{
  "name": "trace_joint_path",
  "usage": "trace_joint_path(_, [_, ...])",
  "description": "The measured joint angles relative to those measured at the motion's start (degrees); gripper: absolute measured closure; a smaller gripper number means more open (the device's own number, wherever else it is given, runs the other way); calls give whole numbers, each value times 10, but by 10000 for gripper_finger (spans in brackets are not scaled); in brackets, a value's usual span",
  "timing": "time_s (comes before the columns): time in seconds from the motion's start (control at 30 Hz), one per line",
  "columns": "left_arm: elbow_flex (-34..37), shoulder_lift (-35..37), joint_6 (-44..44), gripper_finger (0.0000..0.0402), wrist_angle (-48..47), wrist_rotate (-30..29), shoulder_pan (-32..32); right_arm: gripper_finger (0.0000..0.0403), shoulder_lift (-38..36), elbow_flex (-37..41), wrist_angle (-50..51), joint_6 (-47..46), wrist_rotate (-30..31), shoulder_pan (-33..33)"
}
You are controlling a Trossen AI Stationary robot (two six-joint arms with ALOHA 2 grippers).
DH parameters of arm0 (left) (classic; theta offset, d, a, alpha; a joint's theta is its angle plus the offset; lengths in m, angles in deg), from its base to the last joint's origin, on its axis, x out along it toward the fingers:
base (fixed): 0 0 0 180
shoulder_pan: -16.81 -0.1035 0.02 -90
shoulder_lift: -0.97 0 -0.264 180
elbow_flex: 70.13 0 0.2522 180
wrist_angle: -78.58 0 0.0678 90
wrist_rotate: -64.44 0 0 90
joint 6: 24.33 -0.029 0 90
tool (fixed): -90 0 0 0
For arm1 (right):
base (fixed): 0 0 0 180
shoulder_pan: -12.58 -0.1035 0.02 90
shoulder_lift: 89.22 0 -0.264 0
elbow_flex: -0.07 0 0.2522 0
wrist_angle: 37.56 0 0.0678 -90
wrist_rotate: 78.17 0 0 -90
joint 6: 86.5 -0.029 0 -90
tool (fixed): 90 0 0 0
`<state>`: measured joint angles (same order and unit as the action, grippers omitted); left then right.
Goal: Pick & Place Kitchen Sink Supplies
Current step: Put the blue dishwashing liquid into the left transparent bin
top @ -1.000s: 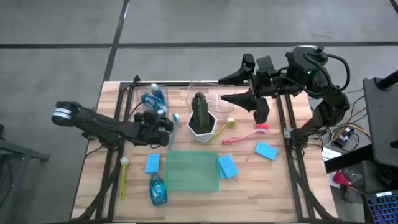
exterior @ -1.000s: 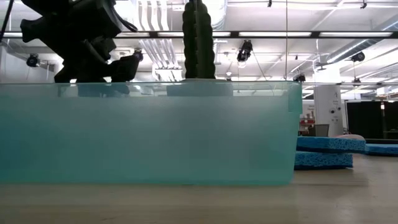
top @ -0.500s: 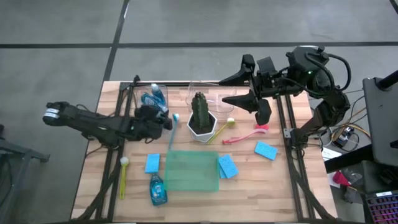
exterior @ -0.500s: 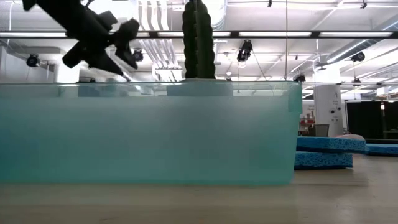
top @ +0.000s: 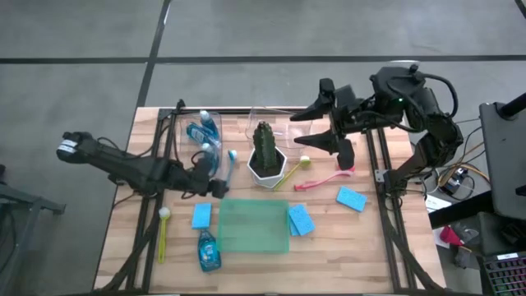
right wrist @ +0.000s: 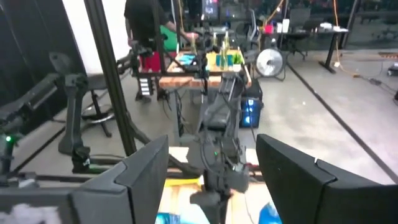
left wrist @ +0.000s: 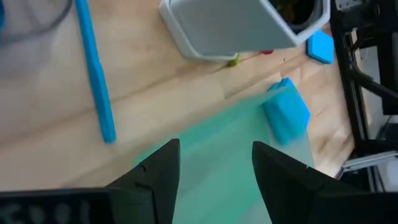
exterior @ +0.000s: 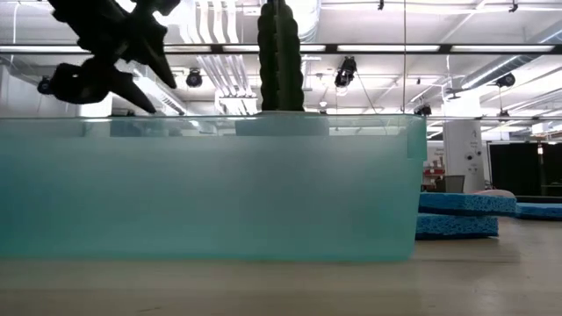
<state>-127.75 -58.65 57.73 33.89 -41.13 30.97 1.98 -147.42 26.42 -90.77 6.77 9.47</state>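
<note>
My left gripper [top: 215, 182] hovers open above the table just left of the green mat [top: 253, 226]; nothing is between its fingers [left wrist: 214, 149]. Beside it a blue brush [top: 230, 163] lies flat on the wood [left wrist: 93, 68], left of the cactus pot [top: 266, 168]. My right gripper [top: 311, 130] hangs open and high over the far right, holding nothing [right wrist: 211, 146]. Soap bottles lie in a clear container at the far left; another [top: 208, 251] lies near the front. Sponges [top: 201, 215] [top: 301, 219] [top: 352, 198] lie flat around the mat.
A yellow brush [top: 163, 234] lies by the left rail. A pink brush [top: 325, 177] and another yellow one [top: 292, 169] lie right of the cactus. A second clear container [top: 275, 123] stands behind the cactus. Bare wood shows at the front right.
My left gripper has drawn back from the left clear container, risen, shifted toward the table's near edge and rolled about its own axis; it stays open. The blue brush lies on the table beside the pot. My right gripper has tipped slightly downward.
</note>
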Motion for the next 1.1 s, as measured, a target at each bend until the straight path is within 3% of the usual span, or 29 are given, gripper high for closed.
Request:
trace_joint_path(0.07, [0, 0, 30, 216, -3, 4, 15, 168, -1, 0, 15, 0, -1, 0])
trace_joint_path(0.4, [0, -8, 193, 239, -84, 138, 113, 164, -2, 0, 42, 13, -1, 0])
trace_joint_path(0.67, [0, -16, 362, 248, -48, 201, 208, 170, -3, 0, 45, 41, 1, 0])
trace_joint_path(0.87, [24, -39, 409, 248, -63, 213, 215, 162, -3, 0, 45, 60, 7, 2])
trace_joint_path(1.1, [62, -72, 414, 209, 43, 221, 214, 165, -3, 0, 45, 64, 7, 2])
